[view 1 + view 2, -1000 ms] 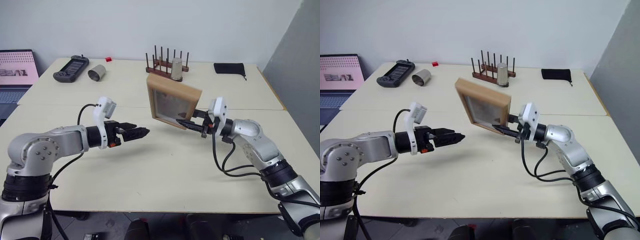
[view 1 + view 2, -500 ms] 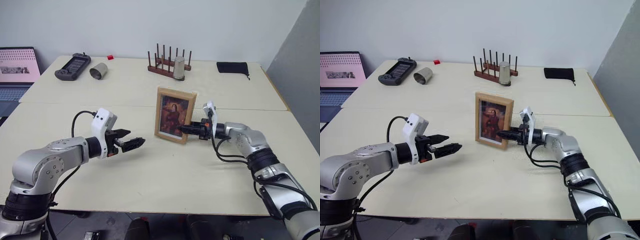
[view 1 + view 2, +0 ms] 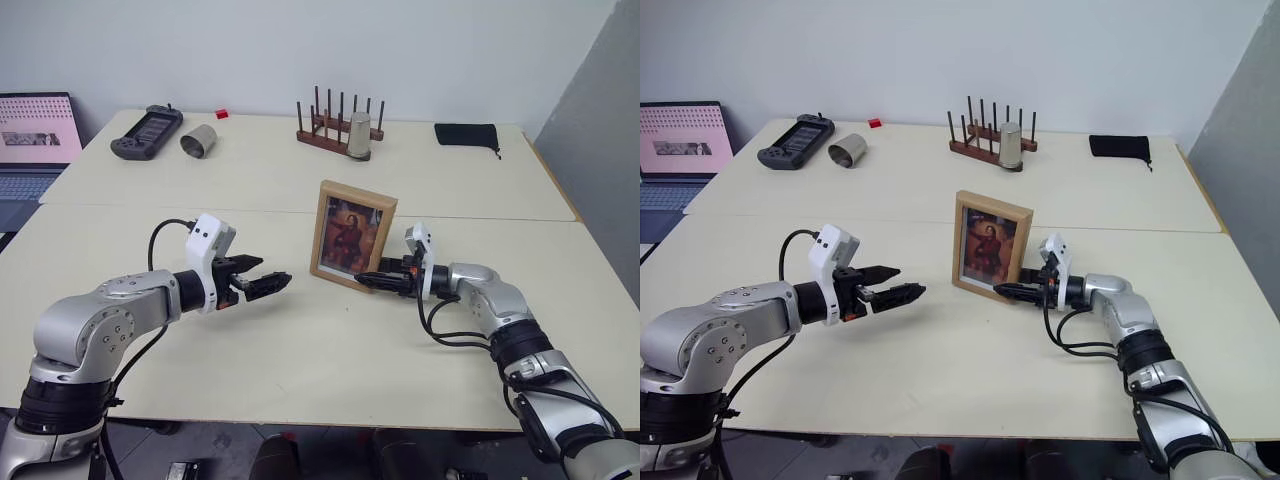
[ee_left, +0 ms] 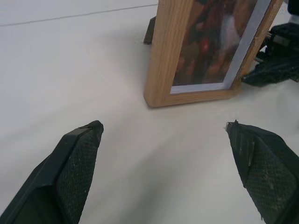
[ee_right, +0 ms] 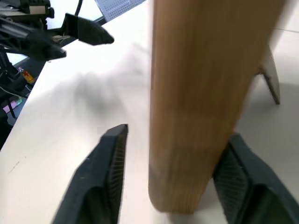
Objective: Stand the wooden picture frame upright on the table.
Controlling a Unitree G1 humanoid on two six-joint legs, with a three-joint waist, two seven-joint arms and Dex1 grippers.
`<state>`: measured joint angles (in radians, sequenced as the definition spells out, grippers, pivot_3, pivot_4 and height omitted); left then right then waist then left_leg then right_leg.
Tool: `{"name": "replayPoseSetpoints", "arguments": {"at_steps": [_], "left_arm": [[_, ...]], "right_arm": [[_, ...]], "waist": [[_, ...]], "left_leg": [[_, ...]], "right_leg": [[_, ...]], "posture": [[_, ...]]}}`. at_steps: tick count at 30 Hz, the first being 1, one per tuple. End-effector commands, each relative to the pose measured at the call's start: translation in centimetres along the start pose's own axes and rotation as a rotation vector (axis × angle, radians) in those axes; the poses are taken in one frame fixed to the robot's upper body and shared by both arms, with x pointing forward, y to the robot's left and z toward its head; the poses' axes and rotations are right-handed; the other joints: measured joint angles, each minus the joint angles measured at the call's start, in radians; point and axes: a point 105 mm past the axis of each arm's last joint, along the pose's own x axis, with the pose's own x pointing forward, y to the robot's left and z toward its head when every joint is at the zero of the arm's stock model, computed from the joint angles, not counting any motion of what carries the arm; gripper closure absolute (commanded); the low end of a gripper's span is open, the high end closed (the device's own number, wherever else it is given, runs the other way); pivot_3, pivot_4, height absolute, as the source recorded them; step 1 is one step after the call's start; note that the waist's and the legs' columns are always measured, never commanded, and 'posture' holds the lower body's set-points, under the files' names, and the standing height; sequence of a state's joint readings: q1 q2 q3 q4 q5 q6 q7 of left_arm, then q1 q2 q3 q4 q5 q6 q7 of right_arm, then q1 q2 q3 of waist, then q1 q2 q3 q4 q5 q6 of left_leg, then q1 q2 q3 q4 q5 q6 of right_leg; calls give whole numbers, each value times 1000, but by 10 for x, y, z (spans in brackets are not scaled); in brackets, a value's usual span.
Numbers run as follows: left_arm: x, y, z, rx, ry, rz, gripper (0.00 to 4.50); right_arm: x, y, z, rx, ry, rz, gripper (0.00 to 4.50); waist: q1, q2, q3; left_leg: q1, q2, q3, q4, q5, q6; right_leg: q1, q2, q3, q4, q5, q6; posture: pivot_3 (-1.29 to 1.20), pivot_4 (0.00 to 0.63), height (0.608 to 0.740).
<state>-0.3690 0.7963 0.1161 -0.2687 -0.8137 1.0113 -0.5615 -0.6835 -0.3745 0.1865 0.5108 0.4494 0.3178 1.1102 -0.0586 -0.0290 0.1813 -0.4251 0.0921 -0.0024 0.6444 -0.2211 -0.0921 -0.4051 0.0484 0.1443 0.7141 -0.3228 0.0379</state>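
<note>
The table [image 3: 300, 390] is two cream tops joined at a seam, and the frame [image 3: 352, 233] stands upright just on the near side of that seam, picture facing the robot. Its fold-out stand [image 5: 270, 79] props it from behind, foot on the tabletop, which is likely why it holds up on its own. The right gripper [image 3: 372, 280] sits low at the frame's right bottom corner, fingers apart with one on each side of the edge; in the right wrist view the front finger [image 5: 105, 172] stands clear of the wood, the back one looks close or touching, cannot tell. Reads as a release after setting down. The left gripper [image 3: 268, 284] hovers to the frame's left, well apart from it, fingers spread wide and holding nothing, probably ready to steady a tip. Far behind the frame: peg rack [image 3: 335, 125] with a cup [image 3: 359, 136], a tipped can [image 3: 197, 141], a controller [image 3: 145, 132], a black pouch [image 3: 465, 133].
</note>
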Motion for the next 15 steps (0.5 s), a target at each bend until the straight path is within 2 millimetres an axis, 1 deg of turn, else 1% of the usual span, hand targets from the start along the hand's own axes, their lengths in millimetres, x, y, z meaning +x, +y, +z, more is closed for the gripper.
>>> {"name": "replayPoseSetpoints", "arguments": {"at_steps": [1, 2, 3, 4, 7, 9, 11, 13, 15], "left_arm": [[2, 0, 12, 59, -36, -19, 0], [2, 1, 12, 69, -34, -19, 0], [3, 3, 13, 79, -32, -20, 0], [4, 5, 13, 89, -30, -22, 0], [3, 13, 18, 112, -43, -14, 0], [1, 19, 21, 119, -47, -8, 0], [0, 23, 27, 109, -61, -25, 0], [-1, 24, 34, 117, -69, -46, 0], [0, 19, 34, 131, -46, -95, 0]], "right_arm": [[-18, 0, 14, -105, -6, -36, 766], [-24, 0, 12, -129, 9, -52, 559], [-34, 0, 12, -149, 23, -73, 260], [-42, 1, 13, -163, 31, -95, 77], [-71, 6, 18, -205, 64, -186, 18], [-84, 11, 22, -236, 95, -245, 18], [-92, 25, 33, -227, 82, -269, 18], [-93, 41, 46, -219, 48, -281, 18], [-91, 50, 53, -209, 24, -300, 18]], "waist": [[1, 0, 0], [2, 0, 0], [2, 0, 0], [3, 0, 0], [12, 0, 0], [11, 0, 0], [10, 1, 0], [4, 1, 0], [-2, 1, 0]], "left_leg": [[0, 0, 0, 0, 0, 0], [0, 0, 0, 0, 0, 0], [0, 0, 0, 0, 0, 0], [0, 0, 0, 0, 0, 0], [-1, 0, 0, 0, 0, 0], [-1, -1, 0, 0, 0, 0], [-1, 0, 0, 0, 0, 0], [0, 0, 0, 0, 0, 0], [0, 1, 0, 0, 0, 0]], "right_leg": [[0, 0, 0, 0, 0, 0], [0, 0, 0, 0, 0, 0], [0, 0, 0, 0, 0, 0], [0, 0, 0, 0, 0, 0], [0, 0, 0, -1, 0, 0], [0, 0, 0, -1, 0, 0], [0, 0, 0, -1, 0, 0], [0, 1, 0, 0, 0, 0], [0, 2, 1, 0, 0, 0]], "posture": [[0, 150, 740], [0, 150, 740], [0, 150, 740], [0, 150, 740], [0, 150, 740], [0, 150, 740], [0, 150, 740], [0, 150, 740], [0, 150, 740]]}}
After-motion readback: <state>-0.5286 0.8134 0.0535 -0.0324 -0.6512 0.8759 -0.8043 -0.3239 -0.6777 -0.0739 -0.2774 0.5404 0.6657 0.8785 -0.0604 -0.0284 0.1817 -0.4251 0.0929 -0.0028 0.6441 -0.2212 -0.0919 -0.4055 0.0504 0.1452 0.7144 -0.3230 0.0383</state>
